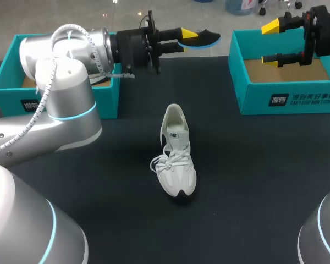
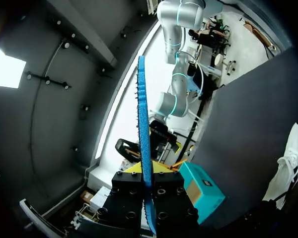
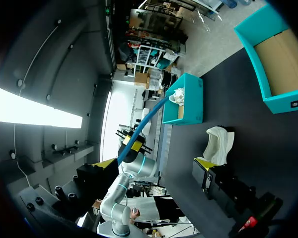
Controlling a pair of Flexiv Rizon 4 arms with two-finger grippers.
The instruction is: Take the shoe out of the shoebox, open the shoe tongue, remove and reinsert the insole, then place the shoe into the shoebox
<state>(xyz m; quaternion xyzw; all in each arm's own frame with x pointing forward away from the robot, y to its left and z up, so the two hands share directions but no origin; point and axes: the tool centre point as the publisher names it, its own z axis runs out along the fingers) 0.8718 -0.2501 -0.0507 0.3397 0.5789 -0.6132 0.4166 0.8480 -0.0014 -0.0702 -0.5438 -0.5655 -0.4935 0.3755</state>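
Left gripper (image 1: 184, 39): raised above the far side of the table (image 1: 264, 165), closed on the blue insole (image 1: 206, 39). In the left wrist view the insole stands edge-on, pinched between the 2 fingers and running out well past their tips.

Right gripper (image 1: 271, 43): held above the right shoebox (image 1: 286, 91), fingers spread wide, nothing between them.

Shoe (image 1: 176, 154): white, upright on its sole mid-table, toe toward the robot, heel toward the far edge. Laces loose, spilling to the shoe's side. Well apart from both grippers and outside both boxes.

2 teal boxes, 1 at each far corner. Left shoebox (image 1: 4, 88) is partly hidden behind the left arm; something white lies inside, possibly paper, too unclear to tell. The right shoebox shows a bare cardboard floor.
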